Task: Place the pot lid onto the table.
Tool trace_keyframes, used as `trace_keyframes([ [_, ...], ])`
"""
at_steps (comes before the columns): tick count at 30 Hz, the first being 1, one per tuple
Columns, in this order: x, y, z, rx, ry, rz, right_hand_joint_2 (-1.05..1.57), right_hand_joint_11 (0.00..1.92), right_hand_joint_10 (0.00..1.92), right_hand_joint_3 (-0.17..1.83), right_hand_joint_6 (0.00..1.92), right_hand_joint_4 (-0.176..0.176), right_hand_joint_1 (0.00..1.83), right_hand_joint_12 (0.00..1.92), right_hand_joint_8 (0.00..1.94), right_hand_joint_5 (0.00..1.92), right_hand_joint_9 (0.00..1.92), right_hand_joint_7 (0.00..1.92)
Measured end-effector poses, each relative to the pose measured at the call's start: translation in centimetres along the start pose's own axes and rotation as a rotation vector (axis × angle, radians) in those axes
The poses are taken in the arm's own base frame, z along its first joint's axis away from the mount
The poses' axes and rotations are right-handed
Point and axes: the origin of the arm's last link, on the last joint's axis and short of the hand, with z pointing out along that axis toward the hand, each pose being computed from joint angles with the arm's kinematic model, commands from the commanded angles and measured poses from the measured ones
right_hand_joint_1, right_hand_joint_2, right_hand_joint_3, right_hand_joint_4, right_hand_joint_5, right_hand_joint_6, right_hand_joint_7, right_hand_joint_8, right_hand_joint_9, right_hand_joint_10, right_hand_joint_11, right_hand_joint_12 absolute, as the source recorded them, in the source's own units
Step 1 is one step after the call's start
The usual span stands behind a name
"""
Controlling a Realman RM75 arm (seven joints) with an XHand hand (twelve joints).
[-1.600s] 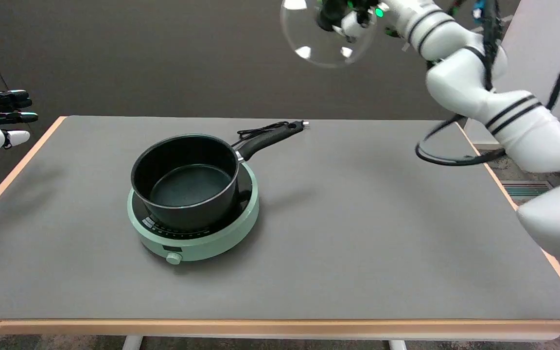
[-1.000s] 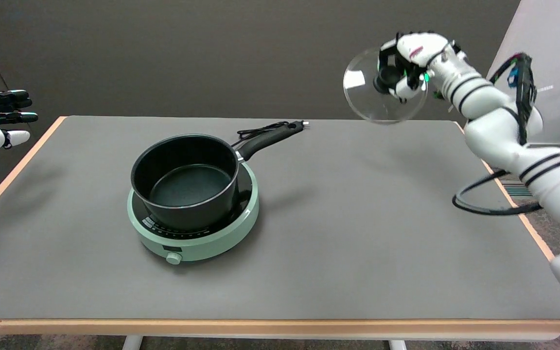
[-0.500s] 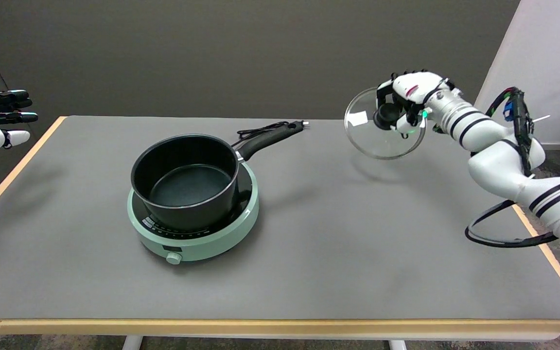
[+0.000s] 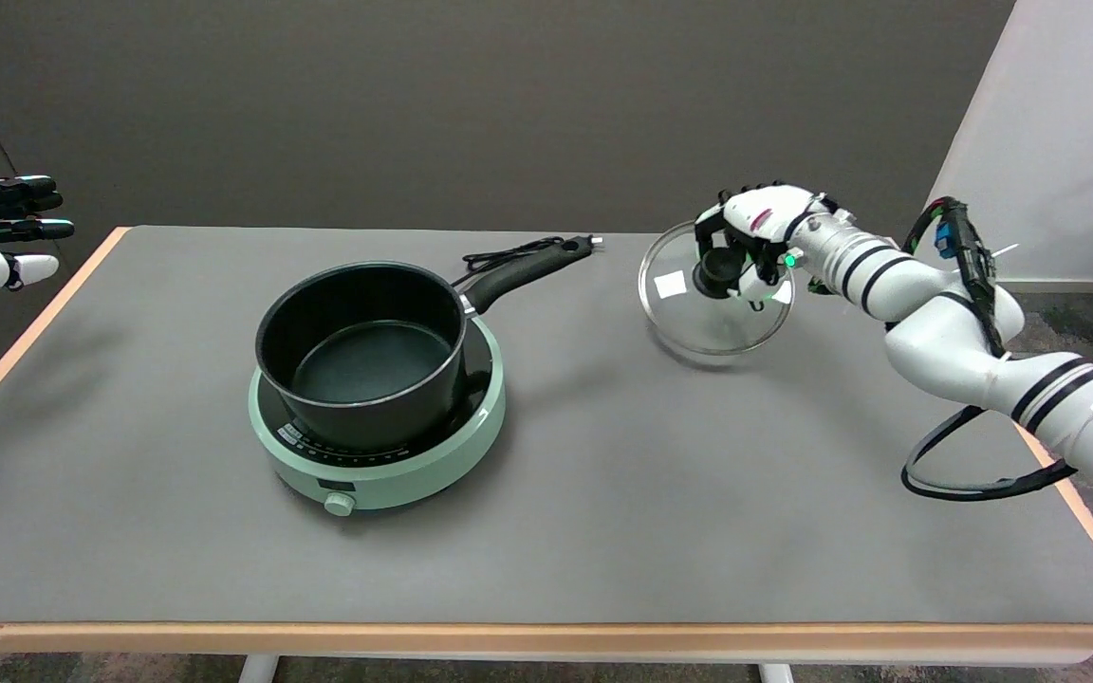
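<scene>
One glass pot lid (image 4: 713, 313) is on the far right part of the desk (image 4: 603, 493) — tilted, its low edge at the desk top. The right hand (image 4: 750, 242) grips its black knob. One black pot (image 4: 361, 356) sits open on one green cooker (image 4: 385, 455) — well apart from the lid.

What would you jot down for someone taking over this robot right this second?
Right hand: grips the glass pot lid by its black knob. The lid is tilted, its lower rim at or just above the table, right of the black saucepan, which sits uncovered on the green hotplate.
Done: lid off the pot and carried to the table's right side.
Left: settle the lid flat, release, withdraw.
</scene>
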Motion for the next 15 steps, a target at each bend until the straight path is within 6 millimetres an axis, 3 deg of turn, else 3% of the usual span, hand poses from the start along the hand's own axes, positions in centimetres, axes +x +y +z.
trace_keyframes([
  [15, 0.5, -1.7, 0.6, 0.075, -0.055, 0.048, 0.75, 0.77, 1.47, 0.75, 1.27, 0.176, 1.38, 1.02, 1.25, 0.73, 0.88, 0.98],
])
